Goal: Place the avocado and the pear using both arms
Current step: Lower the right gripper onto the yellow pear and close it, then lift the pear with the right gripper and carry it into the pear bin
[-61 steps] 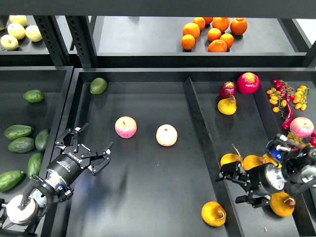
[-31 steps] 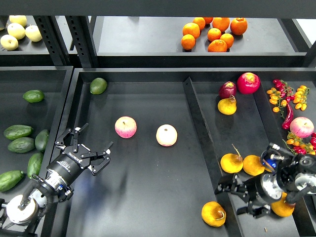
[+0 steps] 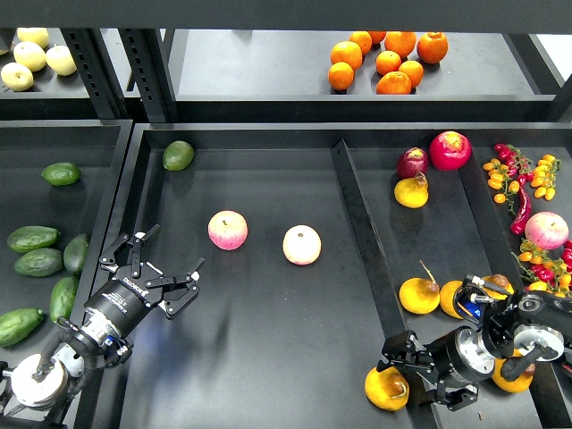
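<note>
Several dark green avocados (image 3: 33, 239) lie in the left tray, to the left of my left gripper (image 3: 172, 253). That gripper is open and empty above the left edge of the middle tray. A yellow-orange pear (image 3: 385, 389) lies at the front right of the middle tray. My right gripper (image 3: 409, 368) is open, reaches over the divider (image 3: 357, 223) and sits just right of this pear. I cannot tell if it touches the pear. More pears (image 3: 418, 295) lie in the right tray, and one pear (image 3: 411, 191) lies farther back.
Two pink-and-yellow apples (image 3: 228, 230) and a lighter green fruit (image 3: 178, 155) lie in the middle tray. Oranges (image 3: 386, 55) are on the back shelf and pale yellow fruit (image 3: 29, 55) at the back left. Red fruit (image 3: 449, 149) lies in the right tray, and chillies and small tomatoes (image 3: 523, 183) lie in the tray beyond it.
My right gripper has moved left and toward the front, from over the right tray across the divider to beside the front pear. My left arm has not moved.
</note>
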`<state>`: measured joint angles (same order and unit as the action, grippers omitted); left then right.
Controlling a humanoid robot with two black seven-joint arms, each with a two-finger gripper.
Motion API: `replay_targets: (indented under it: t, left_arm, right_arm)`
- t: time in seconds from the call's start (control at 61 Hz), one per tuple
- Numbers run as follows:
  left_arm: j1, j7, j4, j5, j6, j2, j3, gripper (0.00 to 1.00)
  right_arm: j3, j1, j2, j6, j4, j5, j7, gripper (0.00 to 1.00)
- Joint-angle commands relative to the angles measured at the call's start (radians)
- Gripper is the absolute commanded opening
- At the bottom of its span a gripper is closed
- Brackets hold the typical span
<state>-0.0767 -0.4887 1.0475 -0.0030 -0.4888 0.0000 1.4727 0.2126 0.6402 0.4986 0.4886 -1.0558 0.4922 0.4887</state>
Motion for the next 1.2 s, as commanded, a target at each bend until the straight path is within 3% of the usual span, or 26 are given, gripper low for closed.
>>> replay_targets:
  t: [0.0,0.131,0.36,0.541,0.737,0.901,1.179]
  left_arm:
    - [0.000,0.000,0.000,0.000,0.000,0.000,0.000,0.99]
    - [0.000,0.000,0.000,0.000,0.000,0.000,0.000,0.99]
    - [0.000,0.000,0.000,0.000,0.000,0.000,0.000,0.99]
    - [0.000,0.000,0.000,0.000,0.000,0.000,0.000,0.99]
    - [0.000,0.000,0.000,0.001,0.000,0.000,0.000,0.99]
    - [0.000,0.000,-0.001,0.000,0.000,0.000,0.000,0.99]
    - [0.000,0.000,-0.006,0.000,0.000,0.000,0.000,0.99]
  right_arm:
    - [-0.001,-0.004,0.000,0.000,0.000,-0.006,0.000,0.87]
    - [-0.001,-0.005,0.000,0.000,0.007,-0.020,0.000,0.77]
    - [0.001,-0.007,0.009,0.000,0.019,-0.049,0.000,0.43]
    - [0.001,-0.007,0.012,0.000,0.030,-0.061,0.000,0.36]
    - [0.001,-0.013,0.018,0.000,0.027,-0.267,0.000,0.19]
    - [0.005,0.039,0.044,0.000,0.010,-0.319,0.000,0.17]
    - [-0.001,0.150,0.198,0.000,-0.018,-0.400,0.000,0.19]
